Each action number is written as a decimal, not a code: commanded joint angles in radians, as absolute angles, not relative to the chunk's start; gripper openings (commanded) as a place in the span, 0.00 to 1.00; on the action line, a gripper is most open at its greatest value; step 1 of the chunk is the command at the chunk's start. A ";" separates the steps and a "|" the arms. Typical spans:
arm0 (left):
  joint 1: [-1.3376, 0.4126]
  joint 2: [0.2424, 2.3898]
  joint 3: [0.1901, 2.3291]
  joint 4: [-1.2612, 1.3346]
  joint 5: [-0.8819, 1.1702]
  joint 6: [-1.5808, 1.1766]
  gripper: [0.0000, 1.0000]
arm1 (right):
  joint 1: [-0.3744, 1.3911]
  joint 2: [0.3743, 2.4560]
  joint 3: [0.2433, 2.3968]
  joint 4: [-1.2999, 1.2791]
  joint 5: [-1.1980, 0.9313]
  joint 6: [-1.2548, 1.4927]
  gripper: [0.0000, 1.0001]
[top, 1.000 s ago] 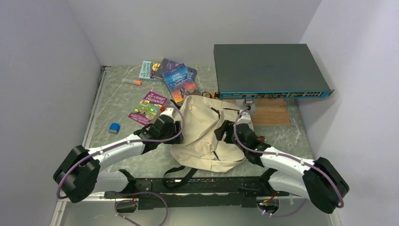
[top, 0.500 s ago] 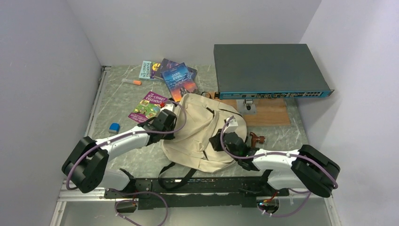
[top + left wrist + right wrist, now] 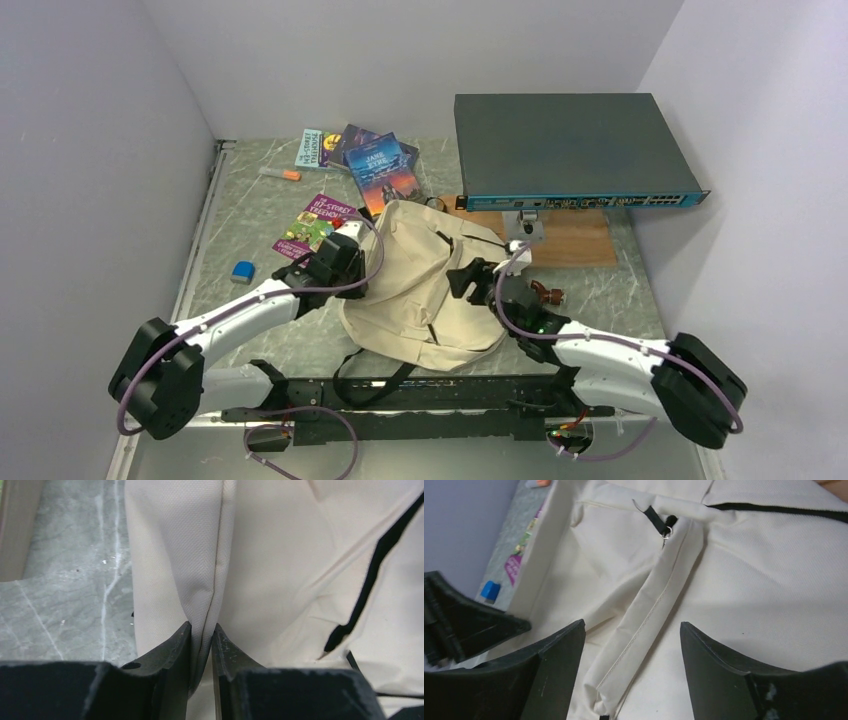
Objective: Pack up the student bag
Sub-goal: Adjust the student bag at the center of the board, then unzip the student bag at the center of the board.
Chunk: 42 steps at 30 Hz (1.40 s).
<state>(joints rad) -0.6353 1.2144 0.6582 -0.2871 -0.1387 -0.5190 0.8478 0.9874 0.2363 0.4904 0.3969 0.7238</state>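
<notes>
Cream student bag (image 3: 420,285) | left gripper (image 3: 202,628) clamps its fabric | right gripper (image 3: 632,625) spread apart

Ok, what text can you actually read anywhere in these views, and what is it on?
"JANE EYRE": on the blue book beyond the student bag.
"STOREY TREEHOUSE": on the purple-green book; the number before it is 117.
Teal book: title too small to read.
Network switch: port labels too small to read.
Wrist views: no text.

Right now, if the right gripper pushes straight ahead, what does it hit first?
Probably the raised seam fold of the student bag, which lies between the open jaws of the right gripper; depth is unclear.
</notes>
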 commanded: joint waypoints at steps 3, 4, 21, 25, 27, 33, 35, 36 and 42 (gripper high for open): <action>-0.636 1.149 0.644 -0.226 -0.012 -0.546 0.25 | 0.843 1.164 0.329 0.575 0.486 0.816 0.75; -0.638 1.146 0.640 -0.228 -0.012 -0.548 0.25 | 0.843 1.184 0.332 0.589 0.501 0.820 0.75; -0.644 1.154 0.587 -0.161 0.009 -0.568 0.25 | 0.816 1.498 0.409 0.808 0.511 0.785 0.56; -0.645 1.135 0.582 -0.188 -0.021 -0.562 0.25 | 0.809 1.490 0.373 0.867 0.477 0.764 0.28; -0.645 1.114 0.584 -0.212 -0.041 -0.563 0.25 | 0.808 1.470 0.356 0.888 0.440 0.736 0.10; -0.646 1.022 0.628 -0.299 -0.048 -0.563 0.38 | 0.809 1.448 0.314 0.940 0.369 0.751 0.00; -0.647 0.981 0.648 -0.296 -0.004 -0.581 0.50 | 0.807 1.462 0.300 0.991 0.328 0.749 0.00; -0.648 0.961 0.655 -0.278 0.035 -0.593 0.56 | 0.807 1.470 0.291 1.011 0.315 0.757 0.00; -0.676 1.050 0.734 -0.029 0.247 -0.738 0.71 | 0.774 1.518 0.215 1.172 0.241 0.801 0.00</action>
